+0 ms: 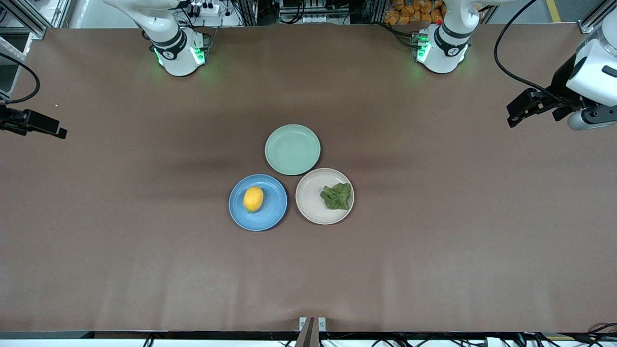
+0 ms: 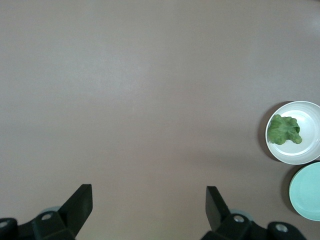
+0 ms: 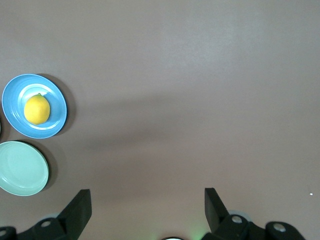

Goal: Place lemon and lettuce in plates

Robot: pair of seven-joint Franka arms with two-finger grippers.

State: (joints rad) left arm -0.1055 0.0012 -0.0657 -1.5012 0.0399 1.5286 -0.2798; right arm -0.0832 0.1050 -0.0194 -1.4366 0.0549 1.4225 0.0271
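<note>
The yellow lemon (image 1: pixel 253 199) lies in the blue plate (image 1: pixel 274 212). The dark green lettuce (image 1: pixel 336 196) lies in the beige-pink plate (image 1: pixel 311 202) beside it. My left gripper (image 1: pixel 515 115) is open and empty, high over the left arm's end of the table. My right gripper (image 1: pixel 58 130) is open and empty over the right arm's end. The left wrist view shows its open gripper (image 2: pixel 149 200) over bare table, with the lettuce (image 2: pixel 284 130) in its plate (image 2: pixel 307 150). The right wrist view shows its open gripper (image 3: pixel 148 202) and the lemon (image 3: pixel 37 109) in the blue plate (image 3: pixel 15 95).
An empty pale green plate (image 1: pixel 292 149) sits close to both plates, farther from the front camera. It also shows in the left wrist view (image 2: pixel 307 192) and the right wrist view (image 3: pixel 22 167). The brown table (image 1: pixel 434 250) surrounds the three plates.
</note>
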